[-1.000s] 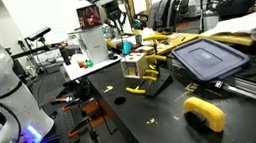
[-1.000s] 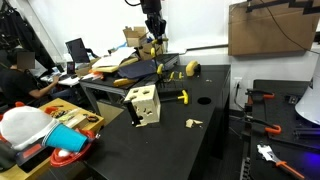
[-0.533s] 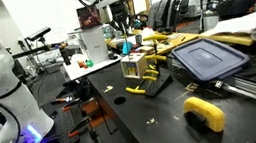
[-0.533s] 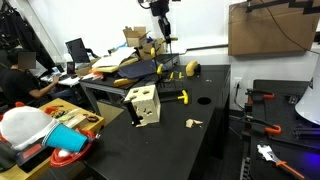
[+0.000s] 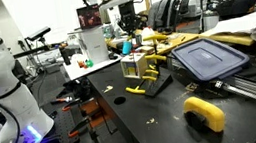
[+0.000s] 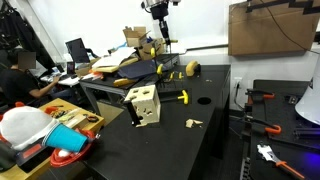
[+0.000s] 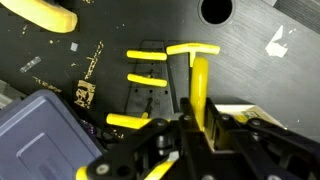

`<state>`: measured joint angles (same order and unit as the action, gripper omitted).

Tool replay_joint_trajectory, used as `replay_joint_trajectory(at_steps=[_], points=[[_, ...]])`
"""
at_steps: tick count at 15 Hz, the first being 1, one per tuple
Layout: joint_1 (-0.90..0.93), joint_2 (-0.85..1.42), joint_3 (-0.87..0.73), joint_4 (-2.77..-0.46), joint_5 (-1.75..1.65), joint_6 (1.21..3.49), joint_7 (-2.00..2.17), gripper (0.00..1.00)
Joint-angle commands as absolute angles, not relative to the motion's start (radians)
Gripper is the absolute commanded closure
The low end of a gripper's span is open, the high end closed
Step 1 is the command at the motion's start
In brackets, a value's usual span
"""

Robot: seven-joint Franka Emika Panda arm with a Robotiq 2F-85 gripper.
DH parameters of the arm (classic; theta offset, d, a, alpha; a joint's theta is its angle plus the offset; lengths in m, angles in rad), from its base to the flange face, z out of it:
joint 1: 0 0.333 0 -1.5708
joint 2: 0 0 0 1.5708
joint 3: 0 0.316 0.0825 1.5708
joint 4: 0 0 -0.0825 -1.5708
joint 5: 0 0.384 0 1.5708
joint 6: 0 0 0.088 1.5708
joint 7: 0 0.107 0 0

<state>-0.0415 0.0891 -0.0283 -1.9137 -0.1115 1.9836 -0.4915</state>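
My gripper (image 7: 195, 130) is shut on a long yellow T-shaped piece (image 7: 198, 75) that hangs down from the jaws with its crossbar at the upper end. The gripper is high above the far part of the black table in both exterior views (image 5: 130, 26) (image 6: 162, 30). Below it in the wrist view lies a black base with yellow pegs (image 7: 147, 95). This rack, with a wooden box beside it, shows in an exterior view (image 5: 140, 70).
A blue-grey bin lid (image 7: 45, 125) (image 5: 207, 58) lies beside the rack. A yellow curved object (image 5: 207, 113) sits near the table's front. A round hole (image 7: 215, 10) is in the tabletop. A wooden block with holes (image 6: 143, 103) stands on the table, and a person (image 6: 15, 85) sits nearby.
The gripper has moved sideways and a little downward over the rack, carrying the yellow piece. Nothing else on the table has moved.
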Motion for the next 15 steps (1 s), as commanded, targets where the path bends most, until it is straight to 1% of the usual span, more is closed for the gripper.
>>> replay_joint_trajectory(at_steps=[1, 9, 15], points=[[-0.046, 0.131, -0.033, -1.823, -0.128, 1.941, -0.383, 0.96], [-0.041, 0.177, -0.052, -1.776, -0.234, 1.862, -0.124, 0.96], [-0.043, 0.191, -0.037, -1.749, -0.177, 1.762, -0.145, 0.96]])
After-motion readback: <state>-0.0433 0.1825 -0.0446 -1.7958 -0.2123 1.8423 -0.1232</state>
